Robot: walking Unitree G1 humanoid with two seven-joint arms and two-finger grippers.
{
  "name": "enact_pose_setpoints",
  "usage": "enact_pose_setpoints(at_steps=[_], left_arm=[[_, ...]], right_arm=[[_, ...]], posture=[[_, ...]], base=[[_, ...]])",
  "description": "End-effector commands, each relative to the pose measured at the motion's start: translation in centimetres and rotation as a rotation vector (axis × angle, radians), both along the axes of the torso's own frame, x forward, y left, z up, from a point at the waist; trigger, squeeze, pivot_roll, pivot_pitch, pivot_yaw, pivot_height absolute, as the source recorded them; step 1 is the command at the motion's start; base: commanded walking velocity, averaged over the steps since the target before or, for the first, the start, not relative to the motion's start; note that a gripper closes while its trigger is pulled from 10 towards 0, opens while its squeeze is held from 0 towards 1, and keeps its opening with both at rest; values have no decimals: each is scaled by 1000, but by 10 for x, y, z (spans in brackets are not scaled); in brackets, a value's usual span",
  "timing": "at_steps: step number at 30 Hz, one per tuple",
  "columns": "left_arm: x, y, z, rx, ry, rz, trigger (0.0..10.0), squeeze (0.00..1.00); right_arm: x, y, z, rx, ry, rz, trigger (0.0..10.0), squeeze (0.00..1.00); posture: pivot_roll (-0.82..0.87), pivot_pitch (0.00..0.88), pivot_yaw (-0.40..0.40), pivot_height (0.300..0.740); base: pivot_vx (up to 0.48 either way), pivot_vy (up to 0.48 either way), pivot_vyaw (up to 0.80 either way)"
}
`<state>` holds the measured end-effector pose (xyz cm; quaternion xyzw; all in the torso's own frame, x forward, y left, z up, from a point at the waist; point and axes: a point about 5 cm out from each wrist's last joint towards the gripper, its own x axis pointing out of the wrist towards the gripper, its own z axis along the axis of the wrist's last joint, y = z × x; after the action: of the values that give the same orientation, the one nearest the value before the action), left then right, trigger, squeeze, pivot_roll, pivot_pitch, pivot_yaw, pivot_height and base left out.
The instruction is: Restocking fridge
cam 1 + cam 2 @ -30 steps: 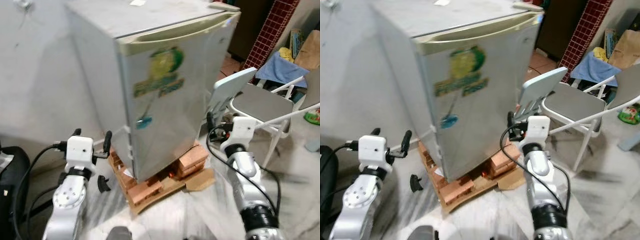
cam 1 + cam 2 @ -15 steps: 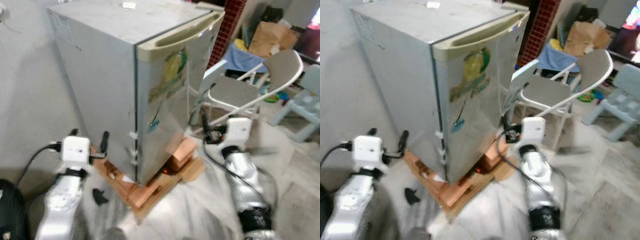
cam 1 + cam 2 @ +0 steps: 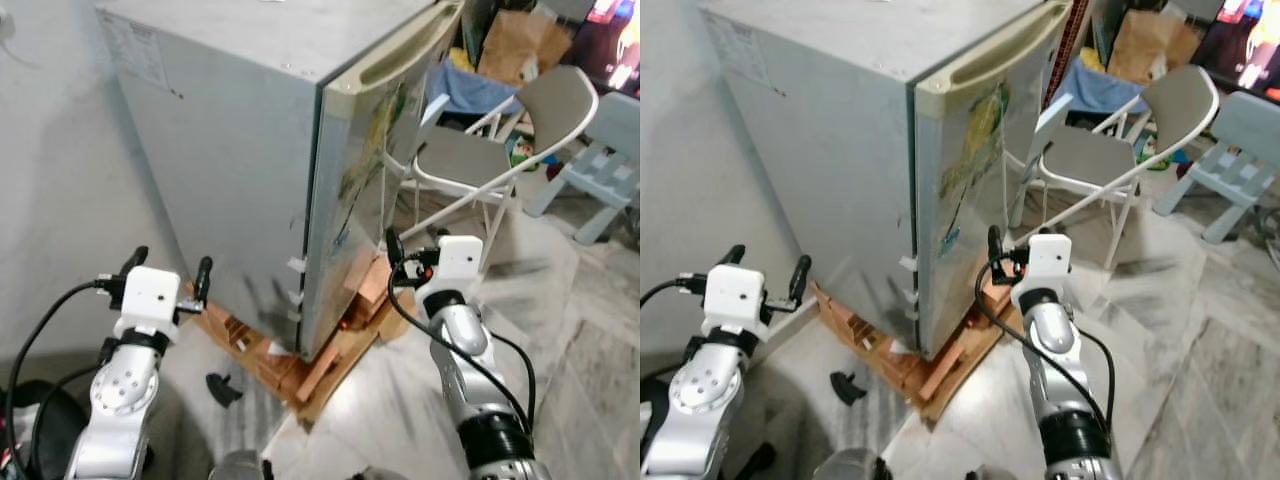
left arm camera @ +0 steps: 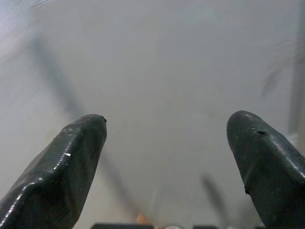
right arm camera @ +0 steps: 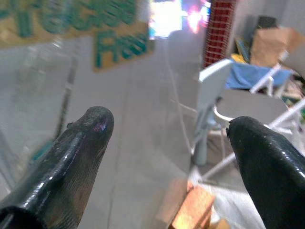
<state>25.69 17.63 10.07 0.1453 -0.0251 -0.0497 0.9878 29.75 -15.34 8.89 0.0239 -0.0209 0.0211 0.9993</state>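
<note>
Fridge (image 3: 250, 150) stands shut on bricks (image 3: 270, 355), marble floor (image 3: 1200, 330).

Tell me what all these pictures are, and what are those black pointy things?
They come from cameras on a walking robot. The two big pictures are its eyes, looking down at a small grey fridge whose door is closed. The fridge stands on a stack of bricks and wood on the floor. Behind it is a folding chair, and further right a little pale blue chair.

The silver arms are the robot's own. Each ends in a gripper, like a hand with two long black fingers. The left gripper is raised beside the fridge's side wall, and the right gripper is near the door's front.

The two smaller pictures come from cameras on the wrists, so the black pointy things are the fingers seen up close. Both grippers are open and hold nothing.
</note>
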Motion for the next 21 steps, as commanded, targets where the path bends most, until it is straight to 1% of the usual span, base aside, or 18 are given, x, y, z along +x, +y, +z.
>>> enact_pose_setpoints(at_steps=[1, 5, 9, 12, 14, 17, 21], left_arm=[[10, -10, 2, 16, -18, -49, 10000, 0], [16, -12, 5, 26, -33, -61, 10000, 0], [24, -10, 12, 9, -50, -52, 10000, 0], [23, -13, 13, 1, -54, -67, 10000, 0], [22, -13, 10, 2, -54, -64, 10000, 0], [13, -11, 5, -11, -34, -37, 10000, 0], [6, -7, 1, -25, -12, -34, 10000, 0]], right_arm=[[-1, -10, 5, -10, -26, -40, 10000, 0], [-3, -14, 5, -16, -25, -56, 10000, 0], [-2, -16, 8, -26, -28, -58, 10000, 0], [-4, -15, 10, -34, -35, -50, 10000, 0], [-6, -17, 11, -34, -36, -52, 10000, 0], [-13, -21, 10, -14, -25, -74, 10000, 0], [-16, -19, 10, -2, -20, -75, 10000, 0]], posture=[[72, 0, 34, 740], [66, 0, 33, 740], [53, 0, 18, 740], [48, 0, 20, 740], [48, 0, 24, 740], [68, 0, 17, 740], [74, 0, 14, 740]], base=[[0, 0, 0], [0, 0, 0], [0, 0, 0], [0, 0, 0], [0, 0, 0], [0, 0, -442], [0, 0, -553]])
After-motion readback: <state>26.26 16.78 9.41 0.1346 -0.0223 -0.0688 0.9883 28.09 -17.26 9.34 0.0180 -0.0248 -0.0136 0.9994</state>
